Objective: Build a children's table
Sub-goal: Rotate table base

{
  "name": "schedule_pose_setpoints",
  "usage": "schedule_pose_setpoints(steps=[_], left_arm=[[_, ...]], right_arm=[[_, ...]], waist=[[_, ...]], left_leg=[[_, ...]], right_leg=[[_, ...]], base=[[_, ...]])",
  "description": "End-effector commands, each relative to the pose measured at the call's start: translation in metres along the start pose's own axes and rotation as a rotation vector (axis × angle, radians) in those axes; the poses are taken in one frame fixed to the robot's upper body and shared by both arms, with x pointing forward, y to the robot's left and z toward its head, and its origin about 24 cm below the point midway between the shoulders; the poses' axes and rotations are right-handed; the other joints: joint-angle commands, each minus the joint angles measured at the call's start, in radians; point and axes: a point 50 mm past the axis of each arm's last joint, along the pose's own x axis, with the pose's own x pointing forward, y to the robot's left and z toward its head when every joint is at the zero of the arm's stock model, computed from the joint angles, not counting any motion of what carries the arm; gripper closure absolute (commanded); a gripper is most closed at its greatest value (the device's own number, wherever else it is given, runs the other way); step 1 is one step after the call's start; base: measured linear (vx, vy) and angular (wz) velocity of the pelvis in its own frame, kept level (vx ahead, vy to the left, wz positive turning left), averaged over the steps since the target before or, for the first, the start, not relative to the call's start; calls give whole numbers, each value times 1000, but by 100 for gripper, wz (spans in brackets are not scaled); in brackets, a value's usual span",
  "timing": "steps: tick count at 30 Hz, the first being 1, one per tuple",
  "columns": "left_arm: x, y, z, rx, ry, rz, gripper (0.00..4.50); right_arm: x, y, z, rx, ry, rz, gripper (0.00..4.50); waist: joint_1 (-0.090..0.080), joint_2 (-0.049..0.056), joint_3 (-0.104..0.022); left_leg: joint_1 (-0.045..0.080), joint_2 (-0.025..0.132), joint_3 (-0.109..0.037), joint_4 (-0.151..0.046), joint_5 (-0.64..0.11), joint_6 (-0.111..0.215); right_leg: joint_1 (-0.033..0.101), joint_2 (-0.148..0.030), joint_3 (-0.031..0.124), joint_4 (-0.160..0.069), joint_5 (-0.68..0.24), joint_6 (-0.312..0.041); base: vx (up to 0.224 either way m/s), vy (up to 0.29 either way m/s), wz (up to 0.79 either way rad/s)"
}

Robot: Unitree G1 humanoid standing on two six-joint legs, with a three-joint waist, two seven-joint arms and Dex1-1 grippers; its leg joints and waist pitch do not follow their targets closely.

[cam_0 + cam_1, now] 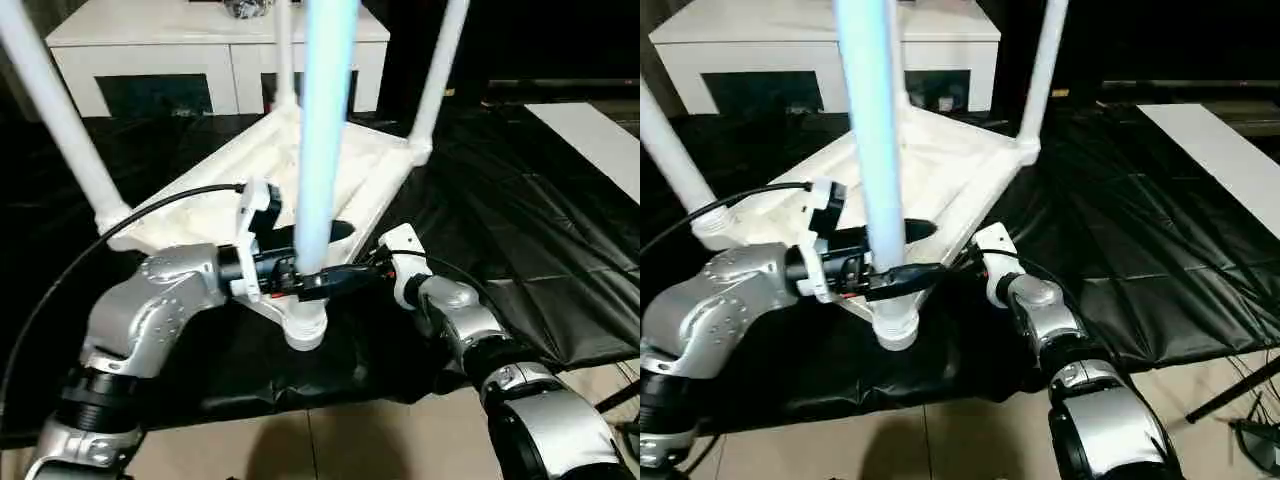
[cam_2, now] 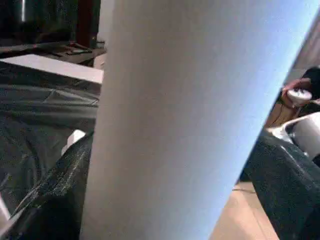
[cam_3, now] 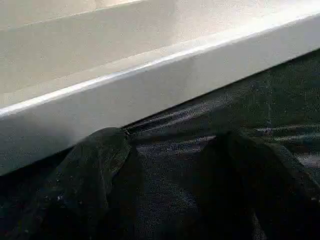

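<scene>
On tabletop (image 1: pixel 215 215): four legs (image 1: pixel 322 130).

My forearms (image 1: pixel 150 310) are silver, my fingers (image 1: pixel 335 280) black. Tabletop (image 1: pixel 230 210) white, ribbed. Near leg (image 1: pixel 325 120) pale blue-white. Sheet (image 1: pixel 520 260) at 3 o'clock black.

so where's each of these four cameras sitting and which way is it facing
Left eye view: on the head, looking forward and down at the upturned tabletop; both silver forearms show, with the left gripper around the near leg.
Right eye view: beside it on the head, same scene, with the right gripper by the tabletop's edge.
Left wrist view: on the left wrist, close on that leg between its own black fingers.
Right wrist view: on the right wrist, facing the tabletop's rim over black sheeting.
Shared: the near leg in both eye views.
</scene>
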Motion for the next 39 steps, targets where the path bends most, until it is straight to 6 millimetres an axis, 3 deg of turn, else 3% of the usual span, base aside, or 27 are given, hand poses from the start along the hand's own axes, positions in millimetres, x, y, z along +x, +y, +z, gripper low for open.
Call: schedule_pose_setpoints(steps=[1, 11, 17, 18, 20, 25, 29, 36, 39], left_arm=[[25, -13, 6, 39, -14, -113, 4], [57, -18, 4, 50, -48, -147, 4], [63, 7, -1, 124, -33, 69, 4], [61, 15, -1, 142, -27, 127, 4], [57, 25, -2, 176, -9, 200, 4], [43, 44, -2, 264, 20, 333, 4], [35, 47, -4, 292, 30, 334, 4], [24, 47, -5, 346, 56, 319, 4], [15, 45, -6, 334, 87, 304, 4]], right_arm=[[11, 33, 3, -25, -19, 137, 64], [13, 55, -1, -39, -42, 267, 64], [13, 56, 0, -45, -51, 255, 64], [13, 52, 1, -43, -53, 224, 64], [12, 43, 2, -38, -52, 167, 64], [6, 12, 6, -12, -50, -26, 64], [-1, -9, 9, 29, -69, -141, 64], [-15, -40, 20, 84, -143, -275, 64], [-22, -49, 21, 84, -166, -283, 64]], waist=[[10, 8, -66], [6, 4, -66], [3, 4, -65], [3, 3, -64], [7, 5, -66], [12, 5, -64], [14, 3, -66], [26, 2, -71], [25, 1, -69]], left_leg=[[16, 9, 3, -75, -243, -1], [12, 10, 1, -76, -253, 14], [12, 9, -1, -76, -276, 16], [9, 10, -4, -80, -278, 13], [19, 13, -3, -78, -288, 8], [19, 11, -3, -80, -297, 4], [19, 10, -3, -79, -298, 0], [15, 10, 1, -74, -231, 16], [14, 10, 1, -75, -240, 20]], right_leg=[[53, -30, 24, -62, -115, -262], [59, -31, 23, -66, -123, -264], [58, -32, 24, -73, -163, -250], [61, -33, 22, -74, -180, -243], [54, -35, 24, -76, -183, -247], [52, -32, 23, -75, -176, -250], [50, -34, 24, -75, -195, -233], [54, -32, 23, -63, -85, -258], [56, -35, 23, -65, -109, -255]], base=[[0, 0, 0], [0, 0, 0], [0, 0, 0], [0, 0, 0], [0, 0, 0], [0, 0, 0], [0, 0, 0], [0, 0, 0], [0, 0, 0]])
